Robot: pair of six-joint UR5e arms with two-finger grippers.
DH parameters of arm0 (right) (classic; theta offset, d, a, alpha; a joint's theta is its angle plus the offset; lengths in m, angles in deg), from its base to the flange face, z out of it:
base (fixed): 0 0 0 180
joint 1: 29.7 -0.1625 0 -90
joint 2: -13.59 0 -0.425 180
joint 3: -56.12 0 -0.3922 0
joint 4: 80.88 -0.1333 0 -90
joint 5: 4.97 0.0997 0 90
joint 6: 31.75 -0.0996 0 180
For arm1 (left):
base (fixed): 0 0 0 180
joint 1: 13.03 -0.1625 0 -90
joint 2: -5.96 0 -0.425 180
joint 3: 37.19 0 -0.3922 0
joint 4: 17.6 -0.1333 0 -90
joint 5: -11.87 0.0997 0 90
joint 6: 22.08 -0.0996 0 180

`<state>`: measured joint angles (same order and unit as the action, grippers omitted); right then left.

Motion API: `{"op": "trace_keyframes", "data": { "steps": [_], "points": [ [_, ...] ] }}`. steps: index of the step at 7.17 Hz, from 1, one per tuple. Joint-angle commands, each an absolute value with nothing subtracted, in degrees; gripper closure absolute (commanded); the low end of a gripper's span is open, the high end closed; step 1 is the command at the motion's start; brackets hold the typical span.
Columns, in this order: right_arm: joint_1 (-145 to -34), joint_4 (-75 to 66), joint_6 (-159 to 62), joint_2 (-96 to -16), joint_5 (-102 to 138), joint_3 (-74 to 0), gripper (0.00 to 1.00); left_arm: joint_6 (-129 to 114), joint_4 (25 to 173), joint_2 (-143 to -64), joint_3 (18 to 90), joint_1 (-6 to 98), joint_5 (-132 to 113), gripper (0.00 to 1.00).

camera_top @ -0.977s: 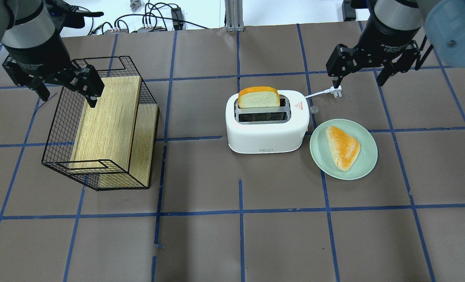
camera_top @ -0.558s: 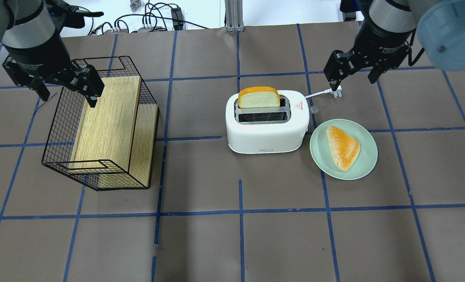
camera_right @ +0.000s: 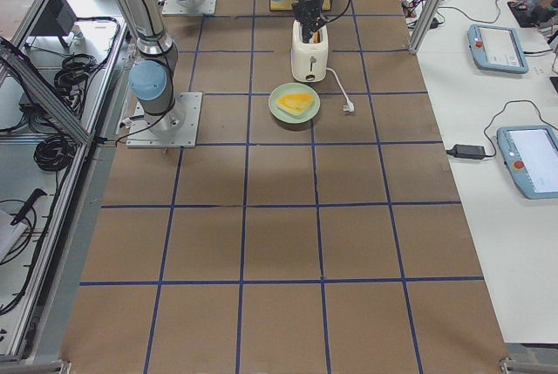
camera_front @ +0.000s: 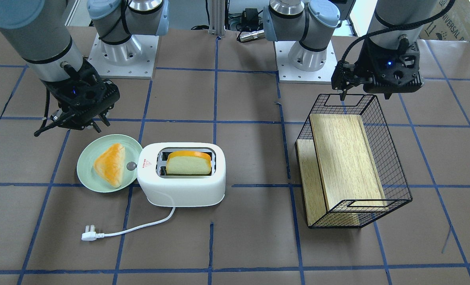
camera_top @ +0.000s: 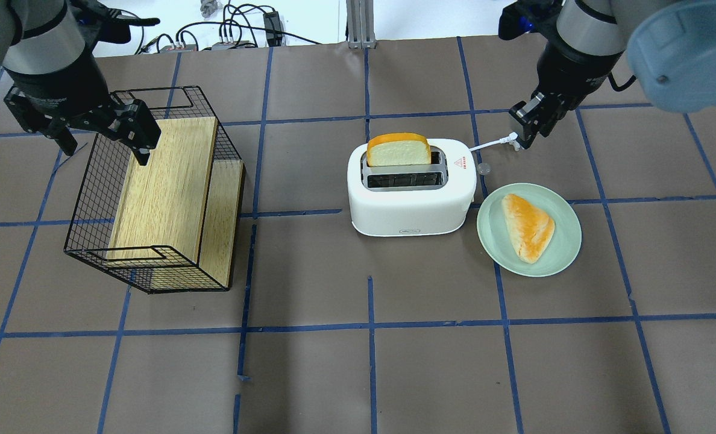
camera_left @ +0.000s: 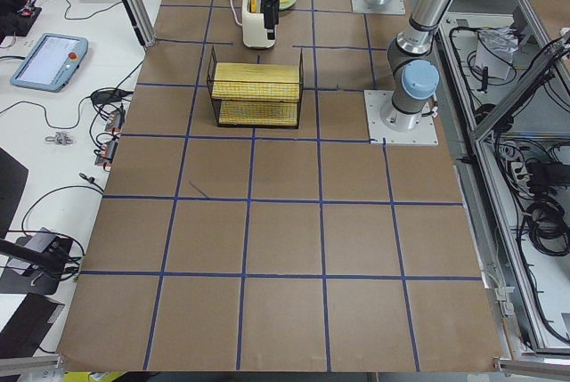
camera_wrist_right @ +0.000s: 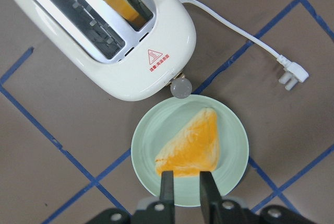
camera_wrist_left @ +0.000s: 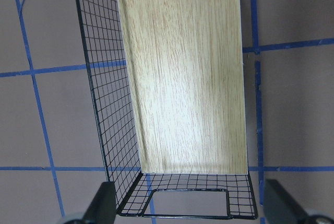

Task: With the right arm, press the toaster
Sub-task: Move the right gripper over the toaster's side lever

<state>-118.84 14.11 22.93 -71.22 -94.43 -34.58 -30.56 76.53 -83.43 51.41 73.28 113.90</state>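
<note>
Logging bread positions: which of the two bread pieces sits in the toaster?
The rectangular slice, upright in one slot of the toaster; the triangular piece lies on the plate.

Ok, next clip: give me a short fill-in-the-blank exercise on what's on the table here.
1. The bread slice stands in one slot of the ____.
2. The triangular pastry lies on a pale green ____.
3. The left gripper hovers over the black wire ____.
4. The white plug lies on the table, plugged into ____.

Missing words: toaster; plate; basket; nothing.
</note>
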Motion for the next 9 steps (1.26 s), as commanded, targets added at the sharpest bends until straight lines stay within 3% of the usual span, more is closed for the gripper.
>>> {"op": "trace_keyframes", "data": {
  "steps": [1,6,9],
  "points": [
    [-118.82,15.0,40.09,-68.34,-95.32,-34.93,0.78,-30.51,76.53,-83.42,51.41,73.28,113.91,0.0],
    [-119.61,30.09,49.2,-65.41,-95.06,-42.29,0.8,-30.6,76.53,-83.42,51.41,73.28,113.91,0.0],
    [-121.63,30.47,49.63,-64.81,-95.76,-42.84,0.8,-30.6,76.53,-83.42,51.41,73.28,113.91,0.0]
  ]
}}
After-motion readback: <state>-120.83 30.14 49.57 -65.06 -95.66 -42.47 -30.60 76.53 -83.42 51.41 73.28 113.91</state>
